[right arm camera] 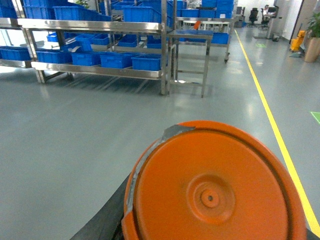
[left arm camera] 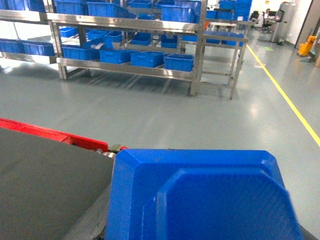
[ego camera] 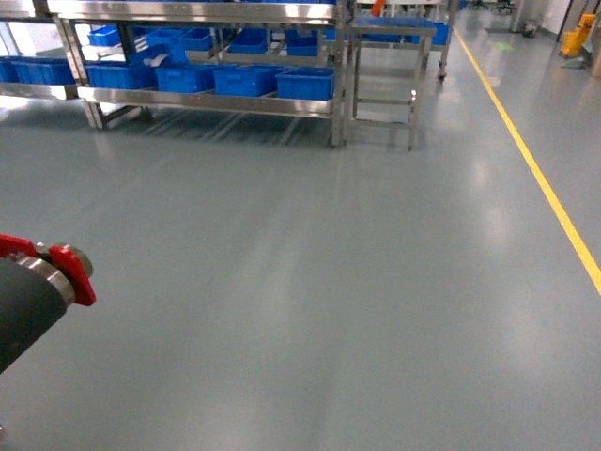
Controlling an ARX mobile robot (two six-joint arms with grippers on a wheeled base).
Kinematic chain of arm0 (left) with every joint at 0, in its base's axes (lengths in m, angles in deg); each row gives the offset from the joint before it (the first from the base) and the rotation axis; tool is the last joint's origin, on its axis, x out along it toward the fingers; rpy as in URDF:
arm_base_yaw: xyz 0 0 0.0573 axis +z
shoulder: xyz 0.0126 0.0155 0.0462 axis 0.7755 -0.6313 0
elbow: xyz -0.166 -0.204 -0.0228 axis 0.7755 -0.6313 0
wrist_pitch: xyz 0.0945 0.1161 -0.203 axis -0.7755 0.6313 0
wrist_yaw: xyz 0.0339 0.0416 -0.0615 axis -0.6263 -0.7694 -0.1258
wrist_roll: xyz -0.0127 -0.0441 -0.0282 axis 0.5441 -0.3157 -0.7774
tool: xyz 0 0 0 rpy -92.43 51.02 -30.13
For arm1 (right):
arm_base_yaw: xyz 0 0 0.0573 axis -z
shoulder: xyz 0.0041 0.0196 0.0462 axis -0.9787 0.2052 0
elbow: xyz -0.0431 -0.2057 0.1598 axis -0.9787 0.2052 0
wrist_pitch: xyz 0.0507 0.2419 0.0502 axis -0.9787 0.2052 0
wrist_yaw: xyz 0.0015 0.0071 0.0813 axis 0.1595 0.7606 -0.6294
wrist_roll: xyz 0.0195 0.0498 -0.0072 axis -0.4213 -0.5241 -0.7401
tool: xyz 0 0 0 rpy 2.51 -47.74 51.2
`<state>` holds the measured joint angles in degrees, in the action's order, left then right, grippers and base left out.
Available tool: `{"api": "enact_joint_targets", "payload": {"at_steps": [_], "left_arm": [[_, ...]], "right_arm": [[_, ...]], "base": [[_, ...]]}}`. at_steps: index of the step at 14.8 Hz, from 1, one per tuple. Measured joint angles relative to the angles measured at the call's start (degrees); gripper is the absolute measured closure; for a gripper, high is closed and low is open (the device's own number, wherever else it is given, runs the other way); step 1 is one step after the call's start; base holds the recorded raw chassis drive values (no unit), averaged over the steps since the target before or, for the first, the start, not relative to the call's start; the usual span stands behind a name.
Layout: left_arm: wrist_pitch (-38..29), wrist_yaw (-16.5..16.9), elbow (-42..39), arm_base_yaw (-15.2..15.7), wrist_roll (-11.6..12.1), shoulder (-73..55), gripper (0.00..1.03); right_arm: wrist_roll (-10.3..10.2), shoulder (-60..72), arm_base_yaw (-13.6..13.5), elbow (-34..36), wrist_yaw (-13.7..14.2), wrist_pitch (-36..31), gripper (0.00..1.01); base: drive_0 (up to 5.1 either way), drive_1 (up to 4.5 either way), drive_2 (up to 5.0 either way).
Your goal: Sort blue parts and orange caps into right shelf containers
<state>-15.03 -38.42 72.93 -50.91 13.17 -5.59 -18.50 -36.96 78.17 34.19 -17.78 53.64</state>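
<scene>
pincers' grip unclear; one blue part [left arm camera: 200,200] fills left wrist view, one orange cap [right arm camera: 215,190] fills right; four containers [ego camera: 305,83] front the shelf [ego camera: 207,99] ahead.

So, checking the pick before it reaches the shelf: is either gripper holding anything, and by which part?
Blue plastic part fills the left wrist view, round orange cap the right; fingers and grip points are hidden.

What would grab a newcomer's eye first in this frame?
The big orange cap filling the bottom of the right wrist view, and the blue part doing the same in the left wrist view. Beyond them, across bare grey floor, stands the steel shelf lined with blue containers.
</scene>
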Motion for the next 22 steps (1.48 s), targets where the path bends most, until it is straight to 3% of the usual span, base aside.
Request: {"api": "enact_joint_targets", "payload": {"at_steps": [22], "left_arm": [[0.02,0.02,-0.02,0.00,-0.02,0.00,0.59]], "right_arm": [[0.00,0.00,0.00,0.00,0.02,0.00,0.57]], "base": [[-1.7,-1.49,-1.9]]}}
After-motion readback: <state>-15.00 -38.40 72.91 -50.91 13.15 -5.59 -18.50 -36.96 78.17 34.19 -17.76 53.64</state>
